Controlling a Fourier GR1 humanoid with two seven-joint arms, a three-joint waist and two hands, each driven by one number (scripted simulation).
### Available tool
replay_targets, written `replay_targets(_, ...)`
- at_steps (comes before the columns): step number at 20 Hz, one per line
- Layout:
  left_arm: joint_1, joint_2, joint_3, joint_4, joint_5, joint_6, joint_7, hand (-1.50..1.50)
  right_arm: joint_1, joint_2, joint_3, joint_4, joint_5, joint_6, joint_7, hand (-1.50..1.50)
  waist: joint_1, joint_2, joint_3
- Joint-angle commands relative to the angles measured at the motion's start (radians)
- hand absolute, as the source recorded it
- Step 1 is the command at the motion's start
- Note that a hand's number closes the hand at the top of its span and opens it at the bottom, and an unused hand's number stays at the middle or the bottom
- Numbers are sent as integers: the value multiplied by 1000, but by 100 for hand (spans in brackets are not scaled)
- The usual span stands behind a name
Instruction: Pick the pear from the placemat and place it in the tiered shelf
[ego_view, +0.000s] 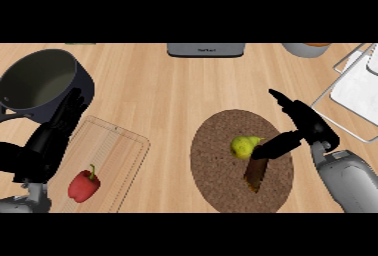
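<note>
Pear: the yellow-green pear sits on the round brown placemat, a little above its middle, with a dark brown object lying below it.
Right hand: the right hand comes in from the lower right; its thumb reaches to the pear's right side and touches it or nearly so, while the fingers point up and away, straight. It is open and has hold of nothing.
Left hand: the left hand shows at the left edge, fingers straight and pointing up, lying over the lower rim of the pot; it is open and holds nothing.
Pot: a dark grey pot stands at the upper left of the bench.
Cutting board: a clear, see-through cutting board lies left of the placemat, apart from it, with a red bell pepper on its lower part.
Tiered shelf: the white wire tiered shelf shows at the right edge, near the right hand, well apart from the pear.
Far edge: a grey appliance sits at the top middle.
</note>
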Motion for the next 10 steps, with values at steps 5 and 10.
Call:
replay_targets(5,-30,-61,1,74,-51,-14,-51,0,-64,122,36,163,63,86,16,-150,-1,2,0)
replay_targets(10,16,-63,31,39,-57,-49,-47,0,-92,127,-28,121,21,206,137,-150,-3,0,0)
